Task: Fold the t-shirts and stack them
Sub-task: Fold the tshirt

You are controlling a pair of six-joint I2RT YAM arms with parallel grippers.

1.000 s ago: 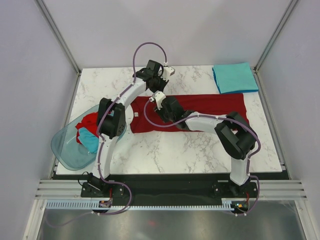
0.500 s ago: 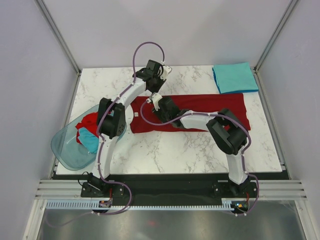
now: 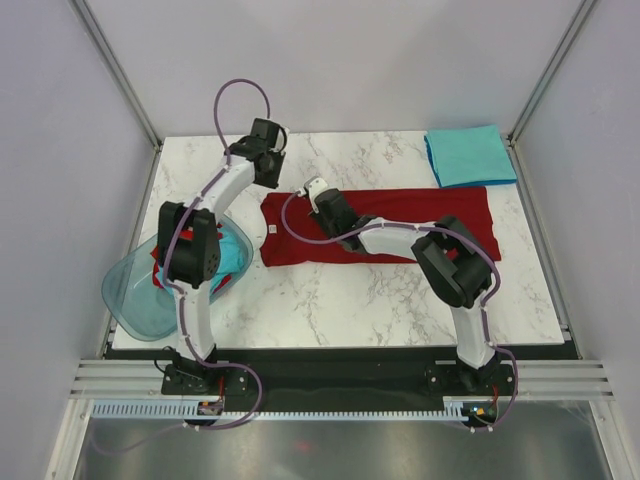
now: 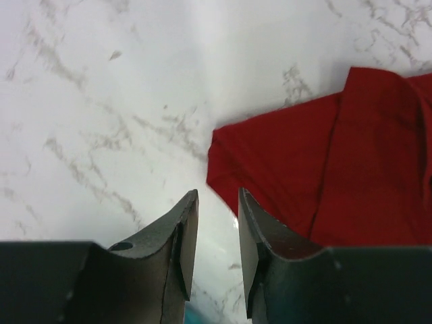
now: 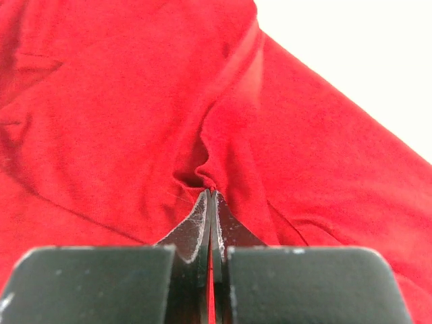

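A dark red t-shirt (image 3: 420, 225) lies spread across the middle of the marble table. My right gripper (image 3: 320, 198) is low over its upper left part, shut on a small pinched fold of the red cloth (image 5: 202, 101); the pinch sits at its tips (image 5: 211, 194). My left gripper (image 3: 268, 172) hovers just off the shirt's back left corner. In the left wrist view it (image 4: 217, 196) is open and empty over bare marble, with the red shirt's corner (image 4: 283, 162) to its right. A folded teal t-shirt (image 3: 468, 155) lies at the back right.
A translucent blue-green basin (image 3: 135, 300) hangs over the table's left edge, holding a red tee (image 3: 180, 242) and a teal tee (image 3: 235, 250). Metal frame posts and grey walls enclose the table (image 3: 330, 300).
My left arm has swung left, from above the shirt's upper middle edge to its back left corner. My right gripper has closed on the shirt, now pinching it.
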